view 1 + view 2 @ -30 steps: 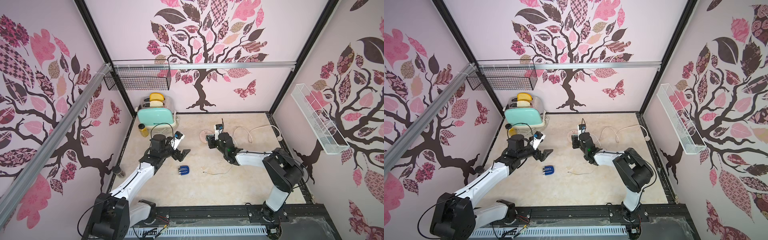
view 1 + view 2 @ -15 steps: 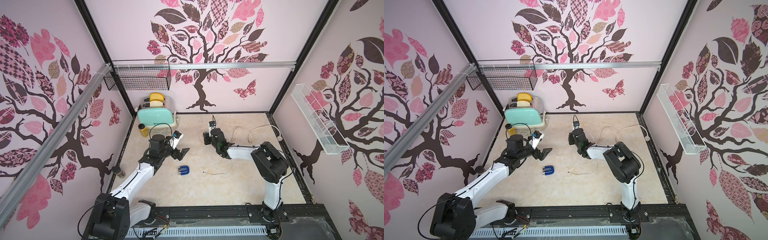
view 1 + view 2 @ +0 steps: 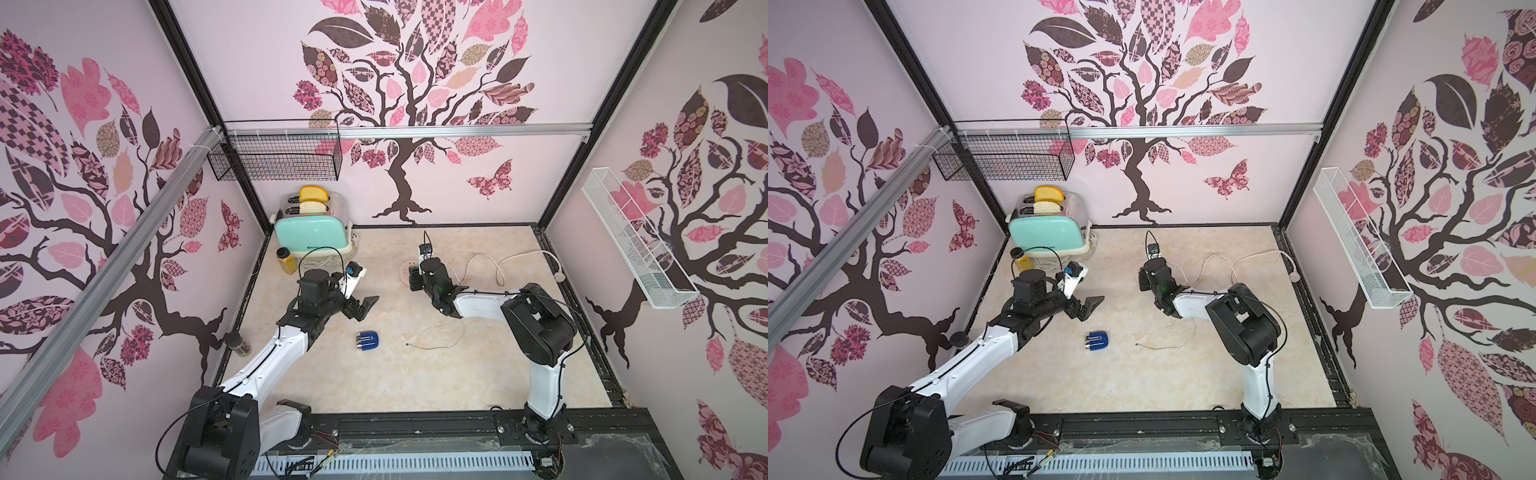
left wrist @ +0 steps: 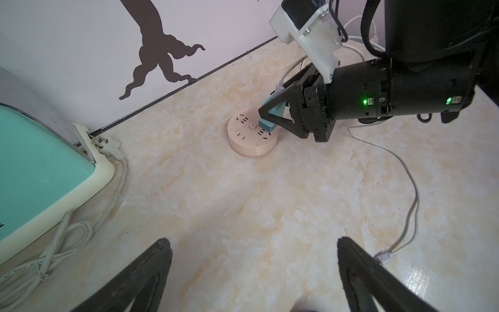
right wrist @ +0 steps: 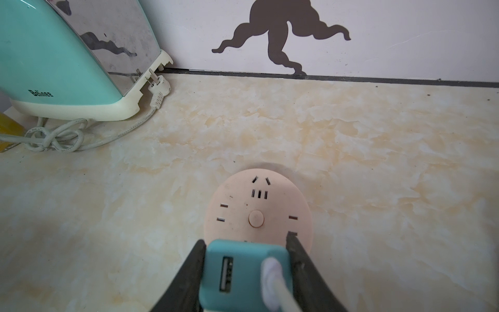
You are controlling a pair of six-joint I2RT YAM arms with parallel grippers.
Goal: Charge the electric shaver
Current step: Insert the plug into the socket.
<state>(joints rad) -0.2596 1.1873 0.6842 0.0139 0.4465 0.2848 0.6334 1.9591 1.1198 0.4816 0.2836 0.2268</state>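
teal plastic fills the right pincer: its two black fingers are clamped on the sides of a cube-shaped plug adapter, with a white cable leaving the adapter's back face beside a free usb port. in the left wrist view the adapter sits tilted, its lower end meeting the top of a round pale-pink socket hub close to the rim; whether its prongs are in the slots cannot be told. the hub rests on the marbled counter toward the back wall.

the left pincer hovers above the counter with its fingers spread wide apart and nothing between them.

the electric shaver, dark blue with a silver head, lies on the counter in both top views, just in front of the left pincer and well apart from the hub. the loose end of a thin cable lies near it, not touching.

a mint toaster with two bread slices stands in the back corner on the left arm's side, a yellow bottle just beside it.
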